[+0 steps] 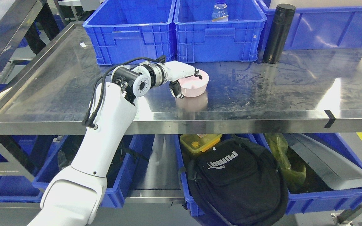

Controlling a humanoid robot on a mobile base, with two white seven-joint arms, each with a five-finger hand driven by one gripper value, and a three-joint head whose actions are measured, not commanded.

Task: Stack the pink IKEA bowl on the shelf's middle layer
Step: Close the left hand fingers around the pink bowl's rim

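A pink bowl [196,85] stands upright on the steel shelf [262,94], near the middle. My left hand [185,81] reaches in from the lower left and is on the bowl's left rim. Its upper fingers [196,73] lie over the rim while the thumb [176,89] presses the outer wall. The hand is shut on the bowl, which rests on the shelf surface. The bowl's left side is hidden behind the hand.
Three blue crates [130,31] [218,34] [325,28] line the back of the shelf; the middle one holds a water bottle [220,12]. A black flask [278,33] stands at the right. Below the shelf are blue bins, a black bag [237,182] and a yellow box [200,142].
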